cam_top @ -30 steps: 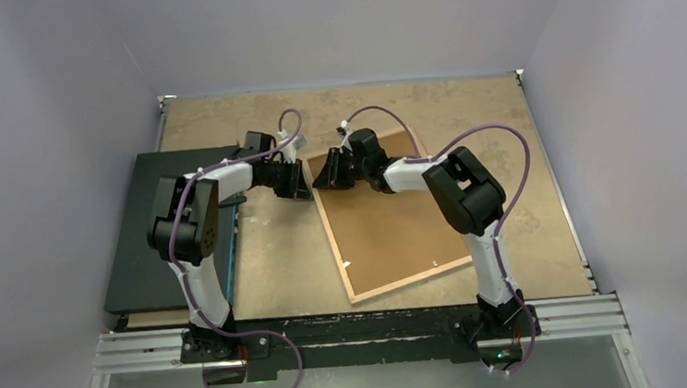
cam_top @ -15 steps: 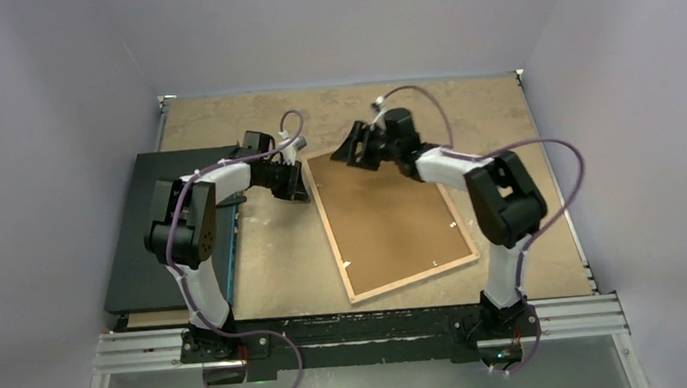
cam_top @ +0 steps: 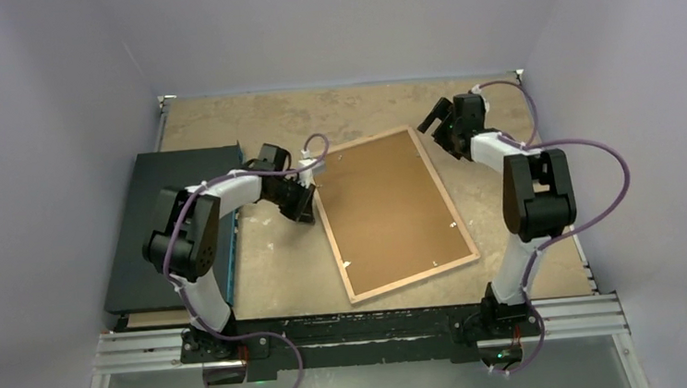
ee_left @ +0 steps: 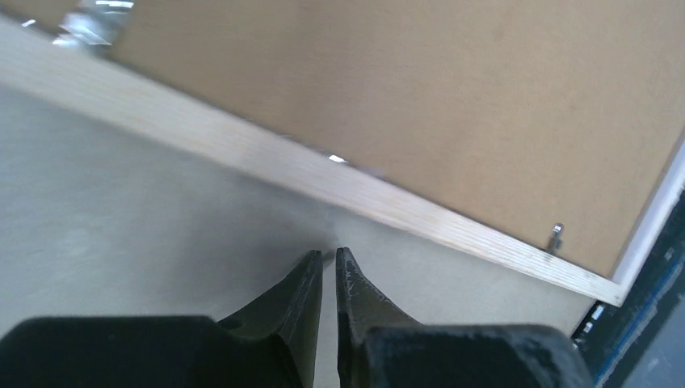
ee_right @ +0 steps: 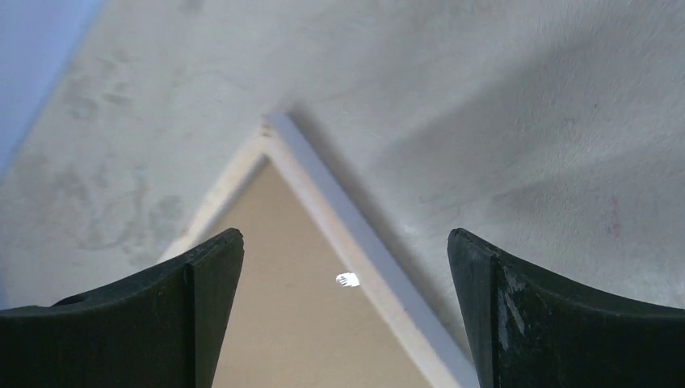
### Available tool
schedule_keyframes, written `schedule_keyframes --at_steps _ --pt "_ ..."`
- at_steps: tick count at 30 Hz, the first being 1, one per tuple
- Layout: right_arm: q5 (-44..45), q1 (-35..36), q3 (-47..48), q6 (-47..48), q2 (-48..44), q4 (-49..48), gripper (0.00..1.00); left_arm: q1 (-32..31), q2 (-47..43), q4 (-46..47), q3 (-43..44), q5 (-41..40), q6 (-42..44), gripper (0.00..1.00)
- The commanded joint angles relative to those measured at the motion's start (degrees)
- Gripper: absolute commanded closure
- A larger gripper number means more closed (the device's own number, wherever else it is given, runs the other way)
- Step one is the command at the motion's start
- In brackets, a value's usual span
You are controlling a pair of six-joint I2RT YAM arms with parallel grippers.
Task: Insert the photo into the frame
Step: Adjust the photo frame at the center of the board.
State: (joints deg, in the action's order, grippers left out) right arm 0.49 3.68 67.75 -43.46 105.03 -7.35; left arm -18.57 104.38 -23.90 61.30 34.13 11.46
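The frame (cam_top: 387, 209) lies back up on the table, brown backing board showing inside a light wood border. My left gripper (cam_top: 306, 202) is shut and empty, its tips low over the table just short of the frame's left edge (ee_left: 388, 206); in the left wrist view the gripper (ee_left: 329, 255) has its fingers almost touching. My right gripper (cam_top: 439, 123) hangs open above the frame's far right corner (ee_right: 283, 267); in the right wrist view the gripper (ee_right: 346, 238) holds nothing between its fingers. The photo is not in view.
A plain dark flat board (cam_top: 171, 226) lies at the left of the table, with a blue strip (cam_top: 231, 254) along its right side. Small metal tabs (ee_left: 556, 236) sit along the frame's inner border. Grey walls close in the table on three sides.
My right gripper has opened wide and swung from the frame's far left corner to its far right corner. My left gripper has shifted slightly toward the front, along the frame's left edge, still shut.
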Motion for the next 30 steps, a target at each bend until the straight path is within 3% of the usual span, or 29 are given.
schedule_keyframes --at_steps 1,7,20,27,30 --pt "0.4 0.5 4.3 1.1 5.6 3.8 0.01 -3.6 -3.2 -0.8 -2.4 -1.4 3.5 0.9" --pt "-7.5 2.5 7.4 -0.6 12.9 -2.7 0.01 -8.2 -3.0 -0.1 -3.5 -1.8 4.0 0.9" --pt "-20.2 20.6 33.6 0.6 28.9 2.3 0.01 -21.0 6.3 6.2 3.1 1.6 -4.3 0.88" --pt "-27.8 22.7 35.1 2.3 29.8 0.8 0.01 -21.8 8.5 7.6 5.9 1.7 -5.4 0.83" --pt "-26.0 22.6 38.3 5.7 29.7 7.1 0.01 -21.5 7.0 5.4 7.4 2.5 -5.2 0.8"
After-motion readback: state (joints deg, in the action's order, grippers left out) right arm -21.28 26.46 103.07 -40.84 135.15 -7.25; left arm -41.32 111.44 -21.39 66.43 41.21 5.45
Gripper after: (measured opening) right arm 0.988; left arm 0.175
